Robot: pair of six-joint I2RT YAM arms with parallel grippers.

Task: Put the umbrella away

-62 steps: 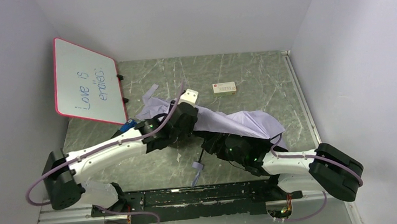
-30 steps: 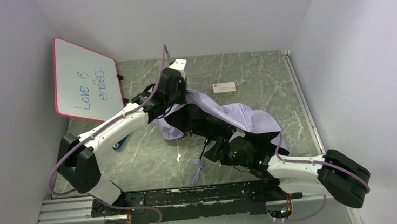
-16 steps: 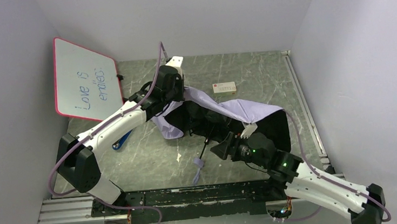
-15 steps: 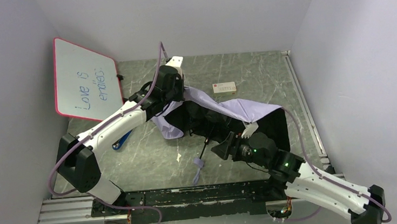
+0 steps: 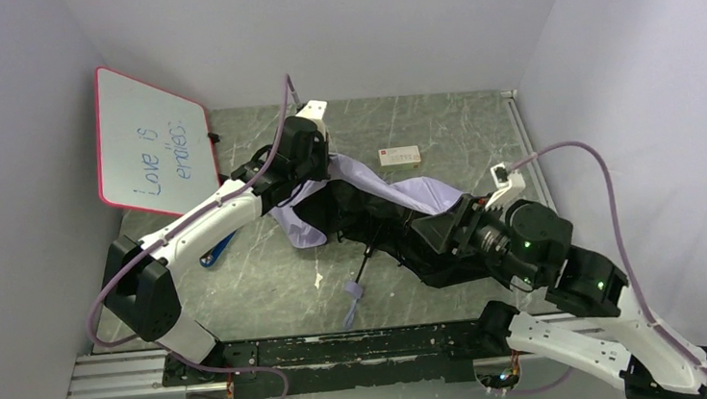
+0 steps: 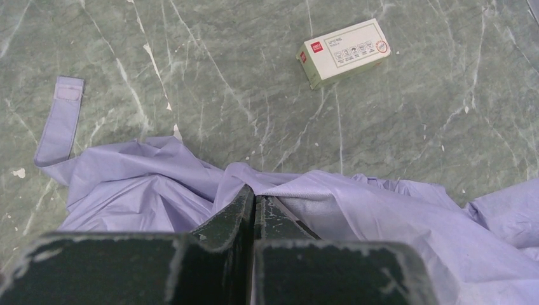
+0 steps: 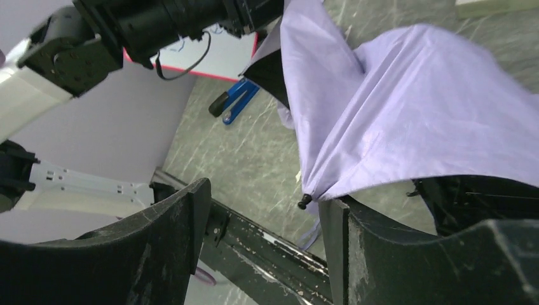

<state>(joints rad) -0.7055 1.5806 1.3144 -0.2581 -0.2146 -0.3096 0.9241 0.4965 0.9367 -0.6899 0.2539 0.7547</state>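
1. White-walled booth with a green marbled tabletop (image 5: 459, 123), smooth and streaked with pale veins. A red-framed whiteboard (image 5: 154, 145) leans against the left wall.
2. Left hand (image 6: 254, 202): fingers pressed flat together, nipping a fold of the umbrella (image 5: 397, 191). It holds that fold up off the tabletop, back of centre.
3. Right hand (image 7: 267, 202): fingers spread wide, touching nothing. A tiny black rib tip (image 7: 305, 202) hangs in the gap, right at the fabric's hem.
4. The umbrella sits mid-tabletop between the two hands, half collapsed. The lavender cloth is thin, matte and creased, with a dark underside and black ribs below. The right arm and the cloth hide most of the shaft, and I can't make out the handle. The lavender wrist loop (image 5: 352, 301) lies on the stone nearer the arm bases.
5. A flat closure strap (image 6: 60, 121) trails off the cloth's left edge in the left wrist view.
6. A small white cardboard box (image 6: 343, 52) lies beyond the umbrella, apart from the cloth. Its print is too small to read.
7. There's a blue something (image 7: 236, 100) near the whiteboard, partly hidden behind the left arm from above. It looks like a hand tool.
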